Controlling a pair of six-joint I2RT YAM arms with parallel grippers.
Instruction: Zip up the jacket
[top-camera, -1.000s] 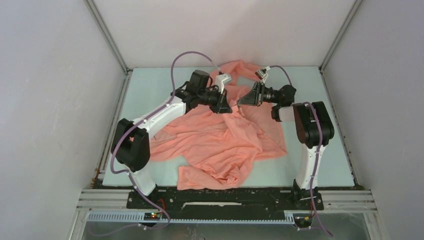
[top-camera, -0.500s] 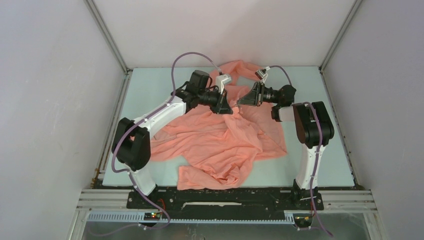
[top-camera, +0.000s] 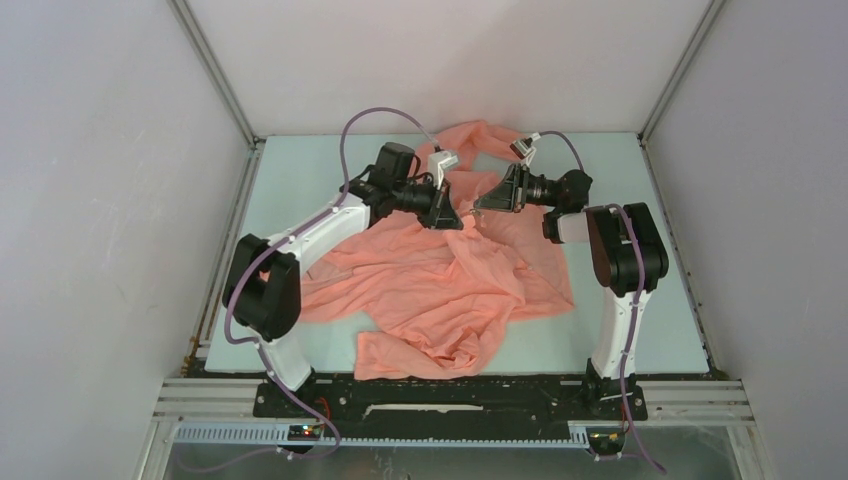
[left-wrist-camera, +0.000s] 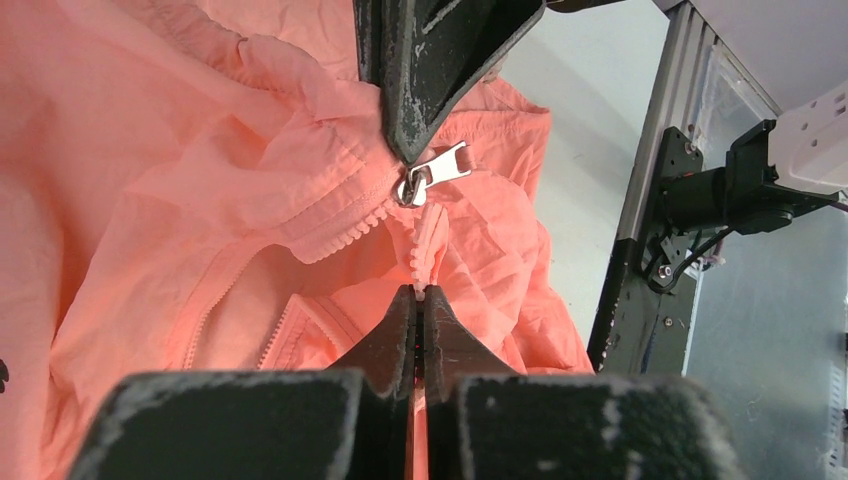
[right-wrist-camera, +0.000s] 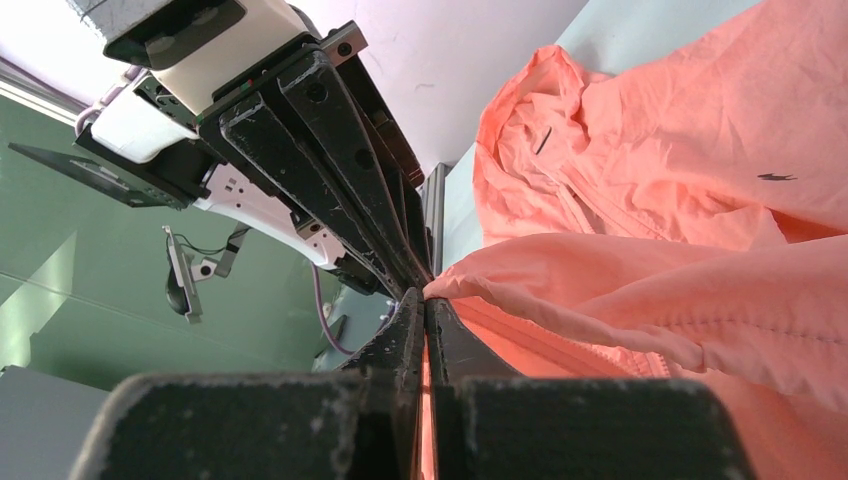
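Note:
The salmon-orange jacket (top-camera: 450, 275) lies crumpled on the table, its hood toward the back wall. My two grippers meet tip to tip over its upper middle. My left gripper (top-camera: 455, 214) is shut on the zipper tape (left-wrist-camera: 428, 235) just below the small metal zipper pull (left-wrist-camera: 435, 170). My right gripper (top-camera: 482, 206) is shut on a fold of jacket fabric (right-wrist-camera: 560, 290) right above the pull; its tips show in the left wrist view (left-wrist-camera: 405, 150). The half-open zipper teeth spread apart beside the slider.
The pale green table (top-camera: 300, 170) is enclosed by white walls with aluminium corner posts (top-camera: 215, 75). A black front rail (top-camera: 450, 400) carries both arm bases. A purple cable (top-camera: 375, 112) loops above my left arm.
My left gripper has shifted slightly left and toward the front, still holding the zipper tape. My right arm has stayed still.

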